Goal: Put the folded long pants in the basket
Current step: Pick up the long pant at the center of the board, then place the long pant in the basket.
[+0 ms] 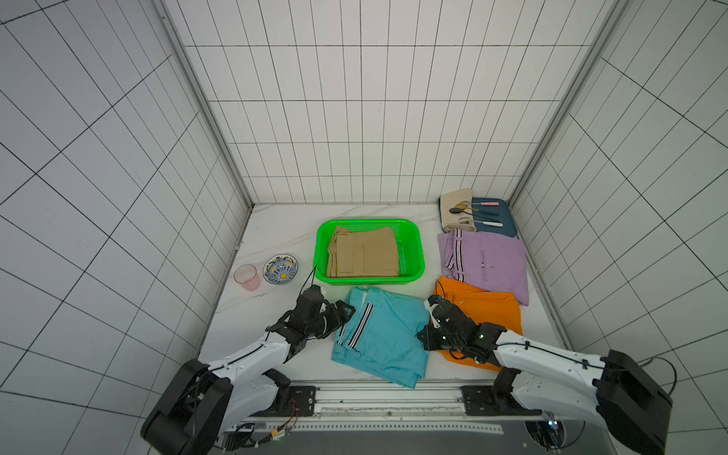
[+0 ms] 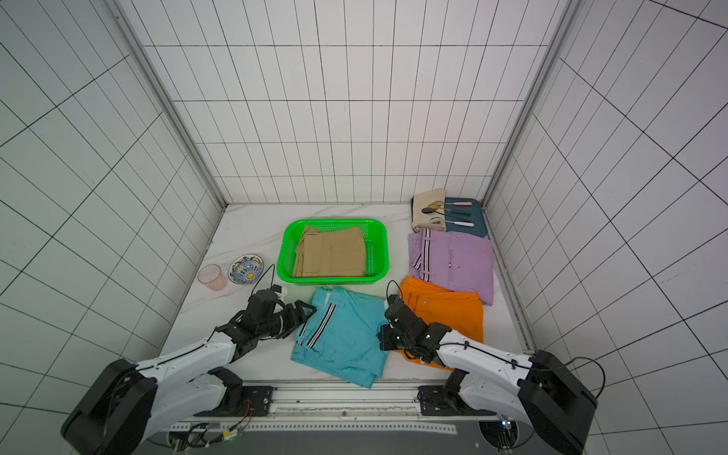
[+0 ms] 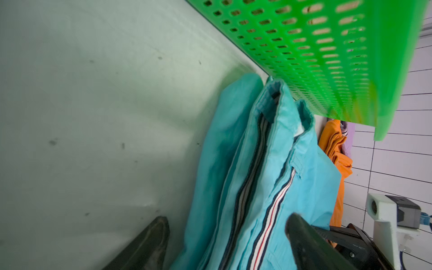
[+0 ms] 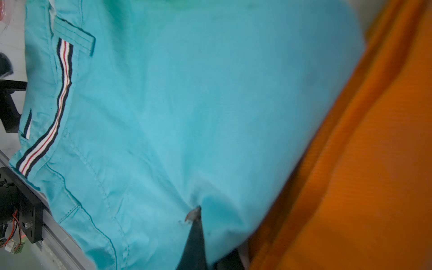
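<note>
The sky blue pants [image 1: 386,335] [image 2: 346,335] lie folded at the table's front, just before the green basket [image 1: 370,222] [image 2: 335,222], which holds the tan pants [image 1: 364,252]. My left gripper [image 1: 346,311] [image 3: 228,217] is open, its fingers straddling the blue pants' striped edge [image 3: 268,175]. On the opposite edge, my right gripper [image 1: 423,338] [image 4: 198,210] is shut on the blue cloth [image 4: 187,105], with one finger on top and the other hidden beneath. The orange pants [image 1: 488,311] [image 4: 362,163] lie to the right, and the lilac pants [image 1: 486,262] lie behind them.
A pink cup [image 1: 247,277] and a patterned bowl [image 1: 280,269] stand left of the basket. At the back right, a dark blue tray [image 1: 496,216] carries utensils beside a cream cloth [image 1: 457,210]. Tiled walls close in three sides; a metal rail [image 1: 386,394] runs along the front.
</note>
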Controlling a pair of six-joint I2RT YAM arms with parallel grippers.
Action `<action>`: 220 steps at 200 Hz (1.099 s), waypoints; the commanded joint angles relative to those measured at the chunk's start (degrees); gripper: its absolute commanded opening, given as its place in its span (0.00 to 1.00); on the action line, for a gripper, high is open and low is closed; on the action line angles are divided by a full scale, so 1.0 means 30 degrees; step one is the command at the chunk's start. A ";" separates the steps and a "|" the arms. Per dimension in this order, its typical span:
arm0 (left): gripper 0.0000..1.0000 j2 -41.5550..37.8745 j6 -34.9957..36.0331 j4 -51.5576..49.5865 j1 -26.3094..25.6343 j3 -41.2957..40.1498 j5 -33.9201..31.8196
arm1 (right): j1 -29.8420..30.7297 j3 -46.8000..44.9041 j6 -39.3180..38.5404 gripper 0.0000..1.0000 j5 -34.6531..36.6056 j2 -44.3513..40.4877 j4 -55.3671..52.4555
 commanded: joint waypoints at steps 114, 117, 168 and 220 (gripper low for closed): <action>0.00 -0.5039 0.0241 -0.8449 -0.1673 0.2722 -0.1862 | 0.0863 0.2193 -0.0867 0.00 -0.0175 -0.3835 -0.3573; 0.00 -0.5585 0.0263 -0.8930 -0.1698 0.3010 -0.1911 | 0.1012 0.2428 -0.0874 0.00 -0.0072 -0.4140 -0.3936; 0.00 -0.9728 0.1112 -1.4423 -0.1427 0.8994 -0.3880 | 0.1810 0.9632 -0.2341 0.00 0.2197 -0.5901 -0.9877; 0.00 -0.4901 0.2902 -1.6097 -0.0201 1.6968 -0.3292 | -0.0391 1.8517 -0.4304 0.00 0.0713 -0.0846 -1.2295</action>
